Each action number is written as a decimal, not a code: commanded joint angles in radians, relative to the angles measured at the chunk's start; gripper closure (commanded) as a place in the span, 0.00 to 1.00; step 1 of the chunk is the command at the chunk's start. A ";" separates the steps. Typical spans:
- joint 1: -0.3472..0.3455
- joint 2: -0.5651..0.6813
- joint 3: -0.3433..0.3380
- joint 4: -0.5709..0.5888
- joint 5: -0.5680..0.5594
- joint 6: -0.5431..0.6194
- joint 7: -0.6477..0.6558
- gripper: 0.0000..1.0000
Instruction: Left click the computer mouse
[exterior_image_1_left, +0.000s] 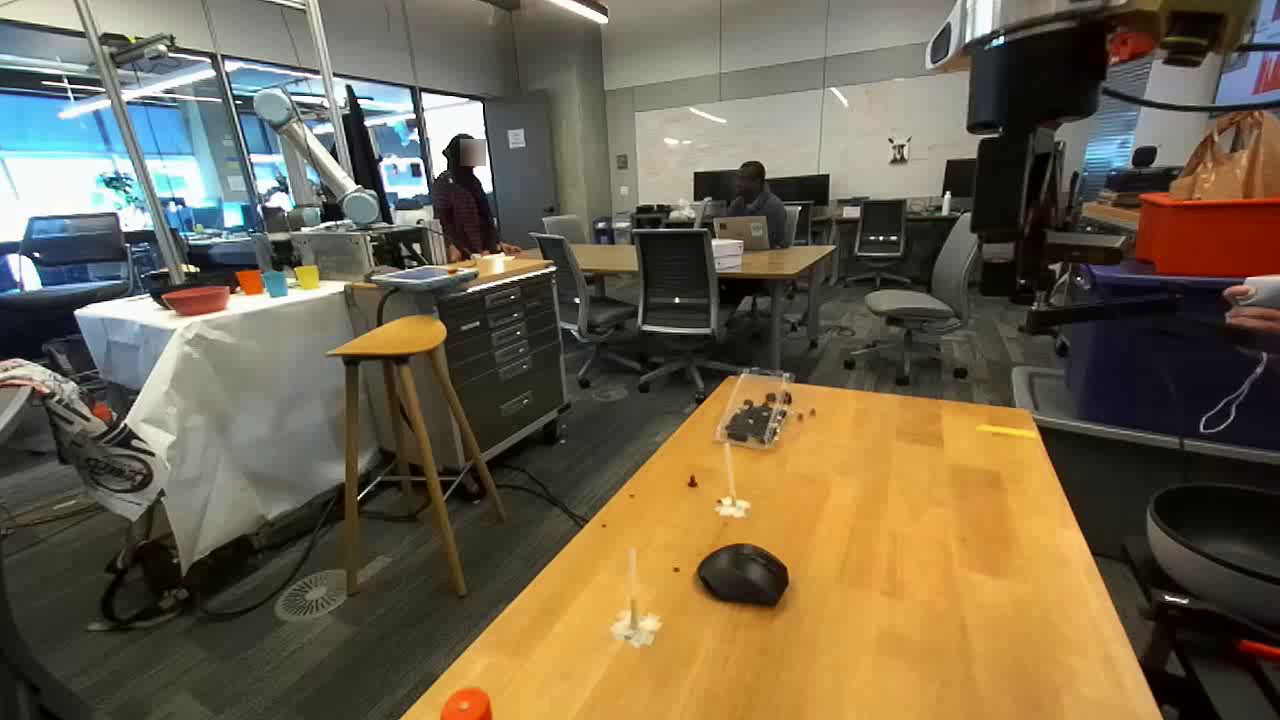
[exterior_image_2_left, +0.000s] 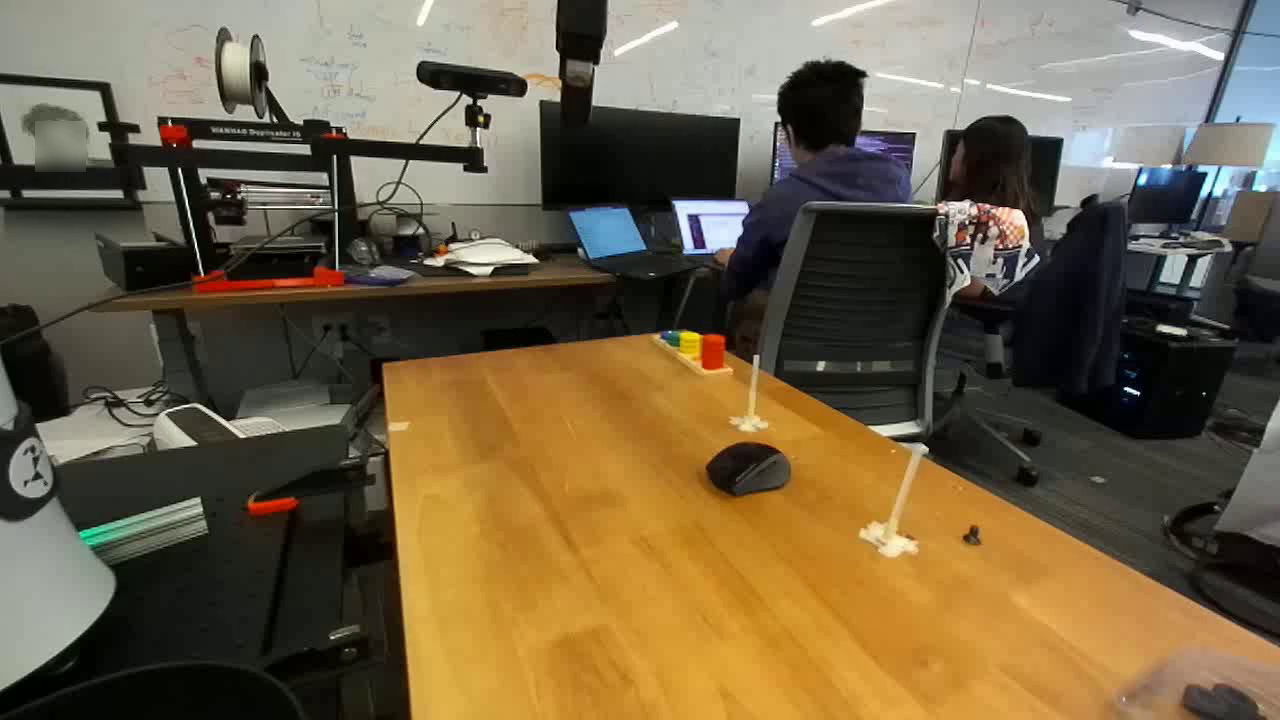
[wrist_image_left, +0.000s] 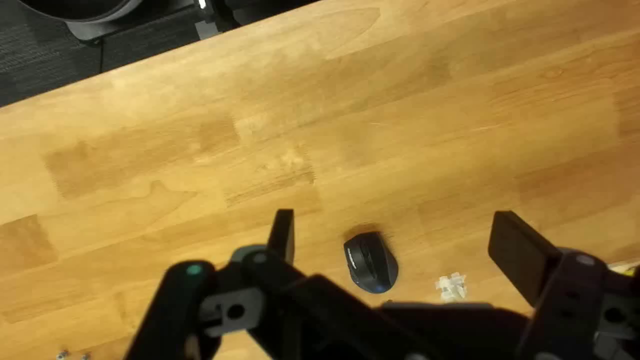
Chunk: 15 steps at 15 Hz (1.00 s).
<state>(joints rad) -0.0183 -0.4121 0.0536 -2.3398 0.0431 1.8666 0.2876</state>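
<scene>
The computer mouse is small, black and dome-shaped. It sits flat on the wooden table in both exterior views (exterior_image_1_left: 743, 574) (exterior_image_2_left: 748, 468). In the wrist view the mouse (wrist_image_left: 371, 262) lies below and between my two fingers, nearer the left finger, with its pale lettering showing. My gripper (wrist_image_left: 395, 220) is open and empty, with the fingers wide apart, well above the table. In an exterior view the dark gripper (exterior_image_1_left: 1022, 240) hangs at the upper right, high over the table. In an exterior view only a dark piece of it (exterior_image_2_left: 578, 65) shows at the top edge.
Two thin upright pegs on whitish bases (exterior_image_1_left: 634, 626) (exterior_image_1_left: 733, 506) stand near the mouse. A clear tray of dark pieces (exterior_image_1_left: 757, 410) lies at the table's end. A colored block toy (exterior_image_2_left: 700, 350) sits near the opposite end. A dark bowl (exterior_image_1_left: 1220, 535) is beside the table.
</scene>
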 joint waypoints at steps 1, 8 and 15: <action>-0.002 0.000 0.002 0.004 0.001 -0.001 -0.001 0.00; -0.011 0.034 0.001 0.007 0.000 0.072 0.017 0.00; -0.016 0.198 0.003 0.037 -0.013 0.337 0.071 0.25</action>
<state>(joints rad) -0.0275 -0.2894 0.0509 -2.3392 0.0425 2.1364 0.3297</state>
